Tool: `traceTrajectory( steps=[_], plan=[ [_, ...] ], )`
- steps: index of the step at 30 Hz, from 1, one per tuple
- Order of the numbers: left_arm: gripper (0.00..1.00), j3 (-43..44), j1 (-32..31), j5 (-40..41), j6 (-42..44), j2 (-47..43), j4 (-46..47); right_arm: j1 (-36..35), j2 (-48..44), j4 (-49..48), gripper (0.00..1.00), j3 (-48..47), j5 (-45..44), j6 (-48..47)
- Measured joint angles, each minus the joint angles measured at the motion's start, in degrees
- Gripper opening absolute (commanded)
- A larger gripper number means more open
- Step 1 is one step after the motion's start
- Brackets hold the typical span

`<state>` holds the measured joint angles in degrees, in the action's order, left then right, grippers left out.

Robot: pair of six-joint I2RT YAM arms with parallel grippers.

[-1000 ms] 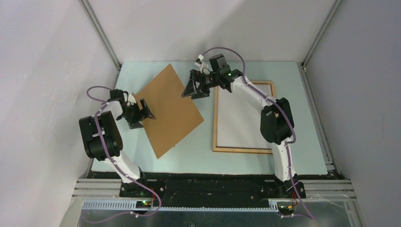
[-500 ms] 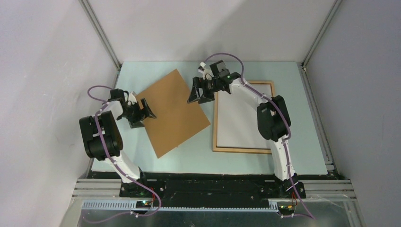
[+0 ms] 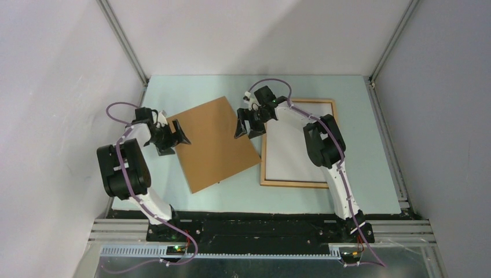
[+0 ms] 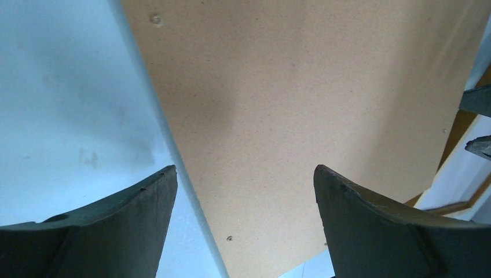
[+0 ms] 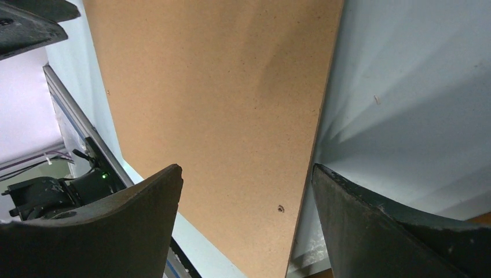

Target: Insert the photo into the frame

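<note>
Frame [image 3: 295, 183], long axis near-to-far

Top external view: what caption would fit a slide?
The left gripper and right gripper, both open, flank a brown board beside the wooden frame.

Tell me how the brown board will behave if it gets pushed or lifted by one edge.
The brown board is probably stiff: its edges run straight and its speckled face looks like pressed fibreboard. It seems thin, so likely light. It appears to lie flat on the smooth table, so a push should make it slide or pivot rather than tip.
</note>
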<state>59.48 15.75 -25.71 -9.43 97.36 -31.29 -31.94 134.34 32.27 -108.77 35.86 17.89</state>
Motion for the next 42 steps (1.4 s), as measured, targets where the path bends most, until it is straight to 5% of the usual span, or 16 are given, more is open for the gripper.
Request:
traceTrajectory(
  steps=[19,42],
  plan=[
    [0.92,0.0,-0.1,4.5,-0.2,1.1,-0.6,0.8,3.0,0.9,0.87,-4.6,-1.8,-1.0],
    [0.92,1.5,-1.9,-2.1,-1.2,2.9,-0.6,0.2,3.7,0.4,0.86,-4.9,-0.5,-0.6]
  ],
)
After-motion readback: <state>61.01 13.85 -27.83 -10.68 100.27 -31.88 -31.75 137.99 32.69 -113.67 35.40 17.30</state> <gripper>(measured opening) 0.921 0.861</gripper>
